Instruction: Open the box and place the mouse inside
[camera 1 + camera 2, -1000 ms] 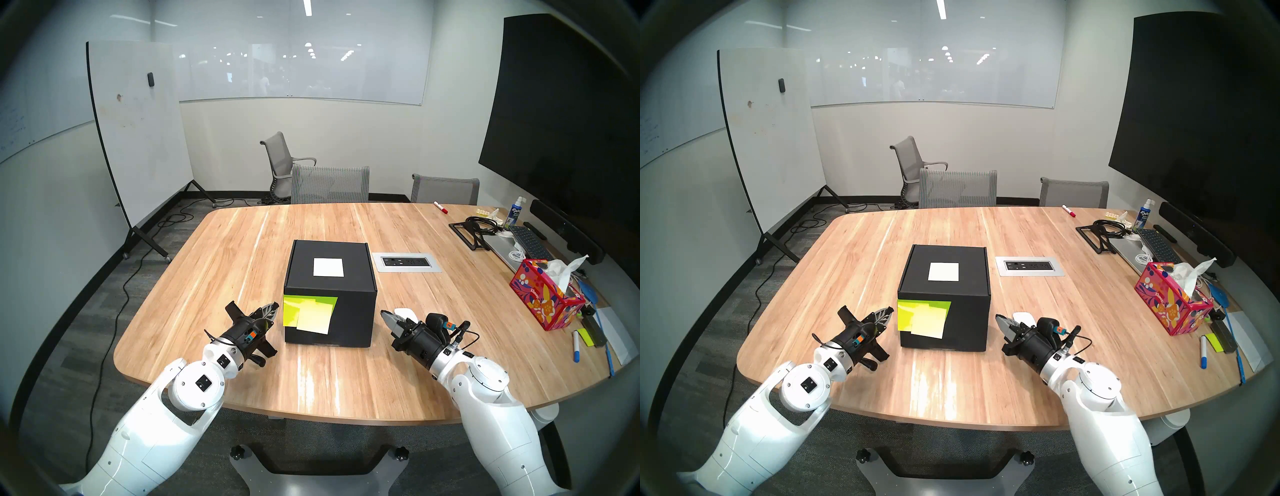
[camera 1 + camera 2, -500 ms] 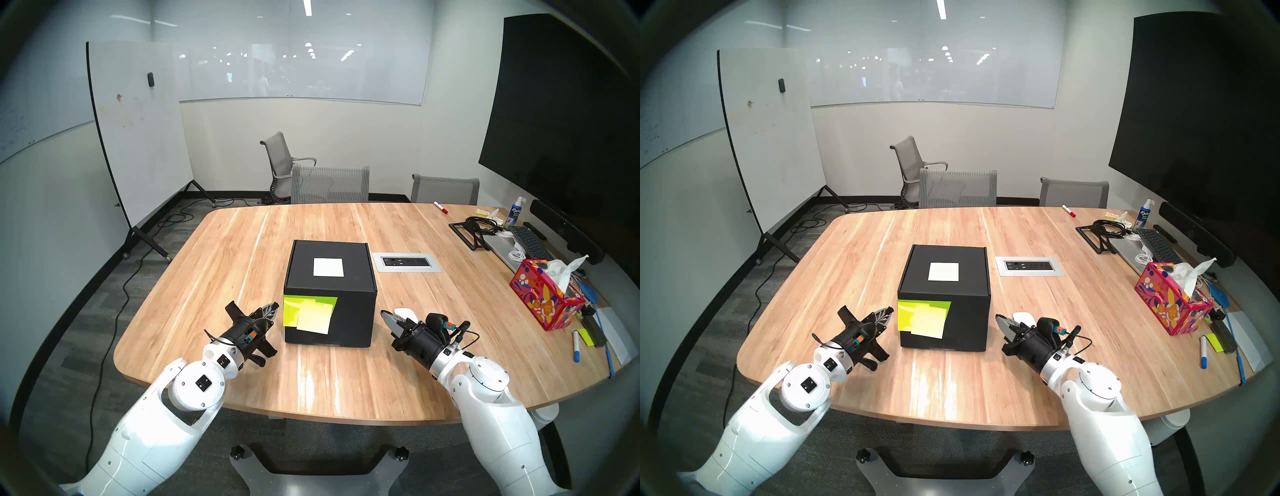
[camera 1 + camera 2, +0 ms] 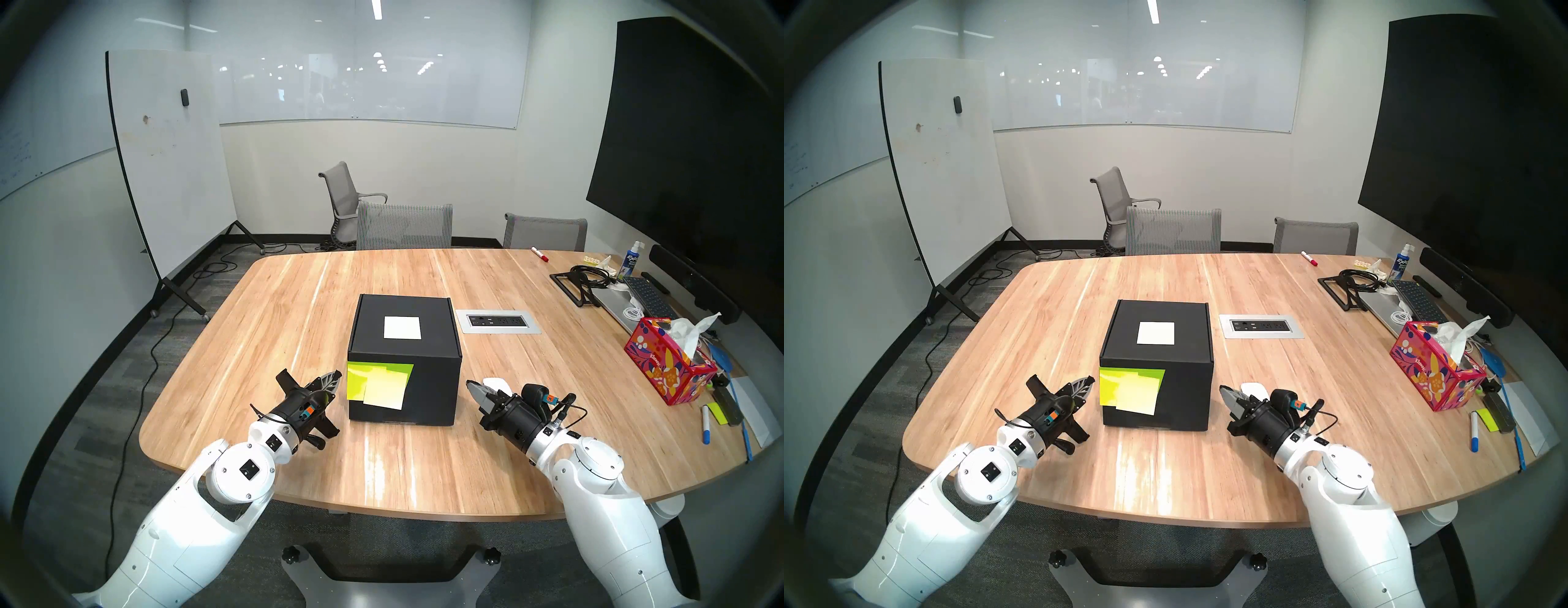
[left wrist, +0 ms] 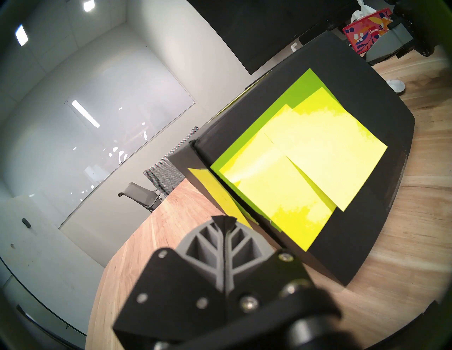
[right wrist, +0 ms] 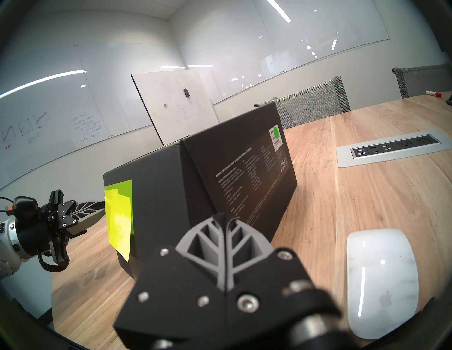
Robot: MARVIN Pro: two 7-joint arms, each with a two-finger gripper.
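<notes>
A closed black box (image 3: 428, 339) (image 3: 1187, 344) stands mid-table, a white label (image 3: 402, 327) on its lid and yellow-green sticky notes (image 3: 379, 384) (image 4: 293, 166) on its front flap. My left gripper (image 3: 338, 375) (image 4: 223, 220) is shut and empty, its tip just left of the notes, apart from the box. My right gripper (image 3: 468, 384) (image 5: 223, 216) is shut and empty to the right of the box (image 5: 195, 185). The white mouse (image 3: 497, 384) (image 5: 381, 278) lies on the table right beside it, half hidden behind the gripper in the head views.
A power outlet plate (image 3: 498, 321) is set into the table right of the box. A red floral tissue box (image 3: 670, 367), markers, laptop and keyboard (image 3: 647, 295) crowd the right edge. Chairs (image 3: 405, 225) stand at the far side, a whiteboard (image 3: 169, 161) to the left.
</notes>
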